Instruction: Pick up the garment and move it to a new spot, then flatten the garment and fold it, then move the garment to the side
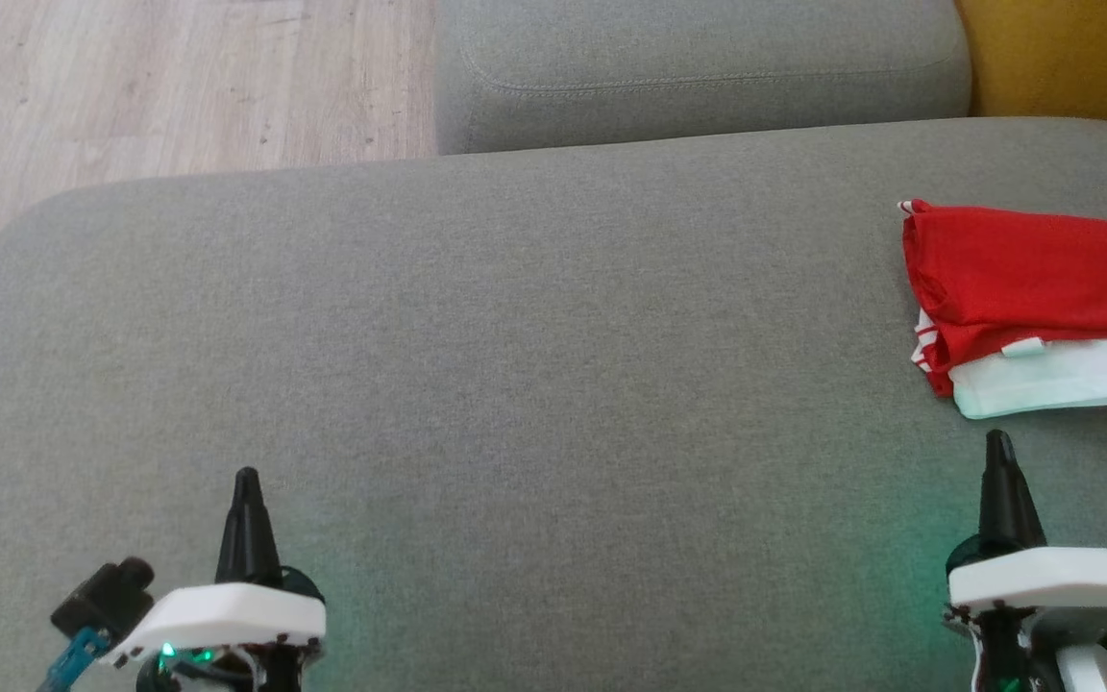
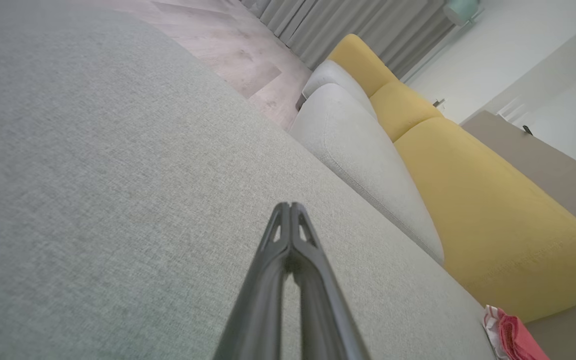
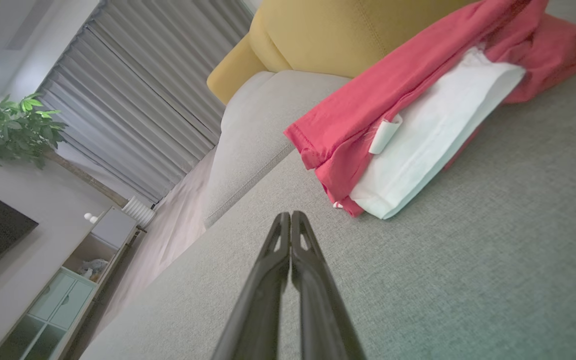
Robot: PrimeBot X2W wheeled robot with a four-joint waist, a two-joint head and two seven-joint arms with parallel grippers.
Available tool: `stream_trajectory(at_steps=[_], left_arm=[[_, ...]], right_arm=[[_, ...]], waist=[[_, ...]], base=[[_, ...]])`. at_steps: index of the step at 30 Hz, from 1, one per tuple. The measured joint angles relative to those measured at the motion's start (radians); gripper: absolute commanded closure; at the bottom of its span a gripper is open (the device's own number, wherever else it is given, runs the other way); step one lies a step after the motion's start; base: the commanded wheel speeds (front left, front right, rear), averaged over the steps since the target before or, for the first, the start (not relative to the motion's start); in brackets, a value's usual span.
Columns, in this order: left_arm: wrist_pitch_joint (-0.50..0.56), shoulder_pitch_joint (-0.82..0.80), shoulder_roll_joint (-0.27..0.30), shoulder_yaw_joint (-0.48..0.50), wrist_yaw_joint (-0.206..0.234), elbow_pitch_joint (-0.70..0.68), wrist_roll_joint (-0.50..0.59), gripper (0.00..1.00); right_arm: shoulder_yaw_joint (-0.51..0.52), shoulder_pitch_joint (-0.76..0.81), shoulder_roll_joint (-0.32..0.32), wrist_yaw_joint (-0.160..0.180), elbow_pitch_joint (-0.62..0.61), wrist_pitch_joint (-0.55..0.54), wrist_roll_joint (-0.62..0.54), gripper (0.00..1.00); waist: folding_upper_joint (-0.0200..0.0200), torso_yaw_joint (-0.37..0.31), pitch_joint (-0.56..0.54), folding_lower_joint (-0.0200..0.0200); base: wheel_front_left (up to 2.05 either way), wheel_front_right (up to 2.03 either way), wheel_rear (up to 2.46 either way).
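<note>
Left gripper (image 1: 246,478): dark fingers pressed together, empty, parked low over the wide grey woven-fabric sofa cushion (image 1: 553,384), pointing forward.
Right gripper (image 1: 998,444): likewise closed and empty, just short of the red-and-white folded cloth garment (image 1: 1024,279).
Garment: lies folded at the cushion's right edge, apparently set aside.

Grey fabric cushion (image 1: 477,384), folded red and white garment (image 1: 1024,288) at its right edge

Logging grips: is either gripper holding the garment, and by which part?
Nothing is held. The left gripper and right gripper are shut, empty; the folded garment lies apart on the grey cushion.
</note>
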State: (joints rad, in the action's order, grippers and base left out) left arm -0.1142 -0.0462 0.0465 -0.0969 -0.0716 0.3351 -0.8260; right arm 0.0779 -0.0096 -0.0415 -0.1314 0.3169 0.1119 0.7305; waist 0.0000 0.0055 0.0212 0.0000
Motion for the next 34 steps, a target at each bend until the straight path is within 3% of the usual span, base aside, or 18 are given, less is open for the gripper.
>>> stream_trajectory(at_steps=[34], left_arm=[[0.097,-0.002,0.0,0.073,-0.019,-0.021,-0.341,1.0]], right_arm=[[0.025,-0.022,0.0,0.0,-0.016,-0.096,0.381,1.0]], waist=[[0.0,-0.002,-0.008,0.0]], base=[[0.0,0.0,0.0]])
